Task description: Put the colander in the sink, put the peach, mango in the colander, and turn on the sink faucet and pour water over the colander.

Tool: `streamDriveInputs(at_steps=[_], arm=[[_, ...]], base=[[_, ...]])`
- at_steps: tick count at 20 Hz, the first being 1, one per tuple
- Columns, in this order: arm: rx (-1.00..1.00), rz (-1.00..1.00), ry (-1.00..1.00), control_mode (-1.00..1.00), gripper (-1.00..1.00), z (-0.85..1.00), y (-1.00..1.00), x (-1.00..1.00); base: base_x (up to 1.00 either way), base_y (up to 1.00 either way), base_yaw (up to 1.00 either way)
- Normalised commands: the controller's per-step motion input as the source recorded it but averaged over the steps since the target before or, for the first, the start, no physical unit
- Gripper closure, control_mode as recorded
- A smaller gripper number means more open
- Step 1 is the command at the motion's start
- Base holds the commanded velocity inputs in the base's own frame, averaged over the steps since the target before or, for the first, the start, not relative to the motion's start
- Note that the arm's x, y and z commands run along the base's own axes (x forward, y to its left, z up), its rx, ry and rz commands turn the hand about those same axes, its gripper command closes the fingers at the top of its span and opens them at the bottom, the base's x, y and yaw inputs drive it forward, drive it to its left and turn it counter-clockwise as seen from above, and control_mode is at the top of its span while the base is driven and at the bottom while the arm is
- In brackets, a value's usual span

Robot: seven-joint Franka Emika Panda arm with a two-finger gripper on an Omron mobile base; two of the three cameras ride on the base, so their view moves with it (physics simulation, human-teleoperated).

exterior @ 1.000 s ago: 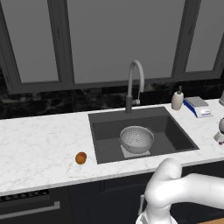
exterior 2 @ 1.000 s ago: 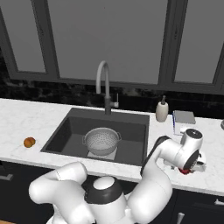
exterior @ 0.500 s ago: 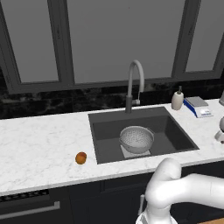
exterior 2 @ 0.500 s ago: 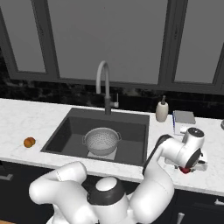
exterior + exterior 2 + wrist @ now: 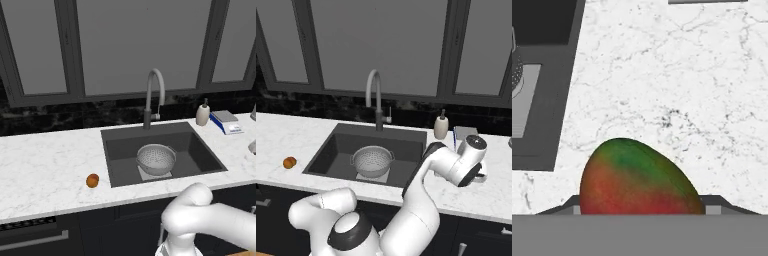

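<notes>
Red shading into a green patch, the mango (image 5: pixel 639 177) sits hard against the bottom of the hand view, between the two dark finger tips that flank it, so the gripper (image 5: pixel 641 209) looks closed around the fruit at a fairly wide spread; whether the pads press firmly enough to carry it cannot be told. It rests over white marbled counter (image 5: pixel 677 85), to the right of the sink (image 5: pixel 331 150), where the arm's wrist bends down at the counter's near right side. Outward from there, the colander (image 5: pixel 372 161) already stands in the dark basin on the pale plate at its bottom, under the arch of the sink faucet (image 5: pixel 375 97), which shows no stream. The peach (image 5: pixel 289 162) lies well apart on the left stretch of counter, and a white soap pump (image 5: pixel 441 126) stands at the far right of the basin. Judging by the fruit's rounded, smooth form, the main risk is that it slips or rolls out of the jaws on lifting, should the grip sit off its widest part; a swing toward the basin could also clip the sink's edge or tip the colander.
</notes>
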Motion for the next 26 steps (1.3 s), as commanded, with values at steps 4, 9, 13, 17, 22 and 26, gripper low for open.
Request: streamDriveInputs(at_steps=[4, 9, 13, 17, 22, 26], arm=[[-0.02, 0.01, -0.30, -1.00, 1.00, 0.61, 0.97, -0.30], [-0.01, 0.00, -0.20, -1.00, 1.00, 0.42, 1.00, -0.16], [0.00, 0.02, -0.02, -1.00, 1.00, 0.32, 0.95, -0.02], [0.00, 0.07, 0.01, -1.00, 1.00, 0.19, 0.94, 0.00], [0.00, 0.10, 0.05, -1.00, 1.00, 0.04, 0.83, 0.00], [0.00, 0.12, 0.03, -1.00, 1.00, 0.00, 0.56, 0.00]], base=[[0.00, 0.00, 0.00], [0.00, 0.00, 0.00], [0.00, 0.00, 0.00], [0.00, 0.00, 0.00], [0.00, 0.00, 0.00], [0.00, 0.00, 0.00]])
